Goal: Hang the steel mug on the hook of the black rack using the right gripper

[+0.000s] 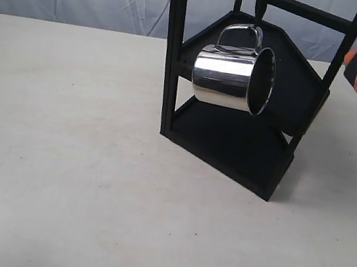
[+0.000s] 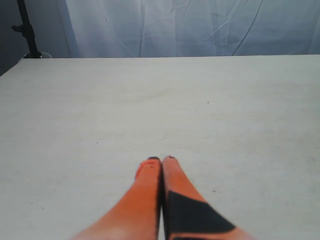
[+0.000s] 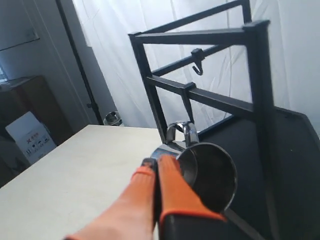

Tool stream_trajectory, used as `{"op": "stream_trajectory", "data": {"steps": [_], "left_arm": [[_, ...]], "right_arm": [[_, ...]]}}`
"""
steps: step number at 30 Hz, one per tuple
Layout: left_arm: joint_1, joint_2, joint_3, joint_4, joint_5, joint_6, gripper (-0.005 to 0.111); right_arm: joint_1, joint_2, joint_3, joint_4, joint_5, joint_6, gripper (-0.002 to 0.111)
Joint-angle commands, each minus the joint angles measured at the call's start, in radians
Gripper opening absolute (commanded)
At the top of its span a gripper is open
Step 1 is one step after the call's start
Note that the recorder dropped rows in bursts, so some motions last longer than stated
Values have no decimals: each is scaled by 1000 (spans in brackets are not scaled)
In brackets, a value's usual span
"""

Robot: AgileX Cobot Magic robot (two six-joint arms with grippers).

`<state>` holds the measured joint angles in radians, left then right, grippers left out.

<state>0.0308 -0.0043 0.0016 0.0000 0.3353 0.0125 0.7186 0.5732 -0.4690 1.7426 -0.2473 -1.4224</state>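
A: Mug status?
B: Steel mug [image 1: 233, 76] hangs by its looped handle on the hook [image 1: 259, 11] under the lower crossbar of the black rack [image 1: 231, 138]. Body tipped sideways, open mouth facing the table's right edge. Rack stands near the far edge, right of centre.
A: Right gripper?
B: Right gripper [image 3: 156, 162] has its orange fingers pressed together, nothing between them. Wrist view: tips only look close to the mug rim, not touching it. Exterior view shows the arm at the right edge, apart from the rack.
A: Left?
B: Left gripper [image 2: 161, 160] closed too, empty, over bare table [image 2: 100, 125].
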Motion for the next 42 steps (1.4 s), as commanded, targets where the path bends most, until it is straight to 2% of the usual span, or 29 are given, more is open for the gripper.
{"op": "stream_trajectory", "data": {"steps": [1, 4, 7, 13, 17, 23, 26, 31, 34, 36, 37, 39, 42], "left_arm": [[-5, 4, -2, 0, -8, -5, 0], [-5, 4, -2, 0, -8, -5, 0], [-5, 4, -2, 0, -8, -5, 0], [-5, 4, -2, 0, -8, -5, 0], [-5, 4, -2, 0, -8, -5, 0], [-5, 4, -2, 0, -8, -5, 0], [-5, 4, -2, 0, -8, -5, 0], [-5, 4, -2, 0, -8, -5, 0], [-5, 4, -2, 0, -8, -5, 0], [-5, 4, -2, 0, -8, -5, 0], [-5, 4, -2, 0, -8, -5, 0], [-5, 4, -2, 0, -8, -5, 0], [-5, 4, -2, 0, -8, -5, 0]], "right_arm": [[-115, -104, 128, 2, -10, 191, -1], [-268, -209, 259, 2, 75, 377, -1], [-406, -322, 366, 2, 166, 476, -1], [-591, -495, 464, 2, 247, 490, -1], [-629, -541, 469, 2, 266, 520, -1], [-629, -547, 469, 2, 190, 949, -1], [-629, -547, 468, 0, 237, 941, -1], [-629, -547, 399, -242, 284, 879, -1], [-629, -547, 353, -317, 308, 808, -1], [-629, -547, 338, -444, 311, 818, -1], [-629, -547, 334, -573, 323, 873, -1], [-629, -547, 334, -947, 349, 1101, -1], [-629, -547, 337, -1512, 373, 1665, -1]]}}
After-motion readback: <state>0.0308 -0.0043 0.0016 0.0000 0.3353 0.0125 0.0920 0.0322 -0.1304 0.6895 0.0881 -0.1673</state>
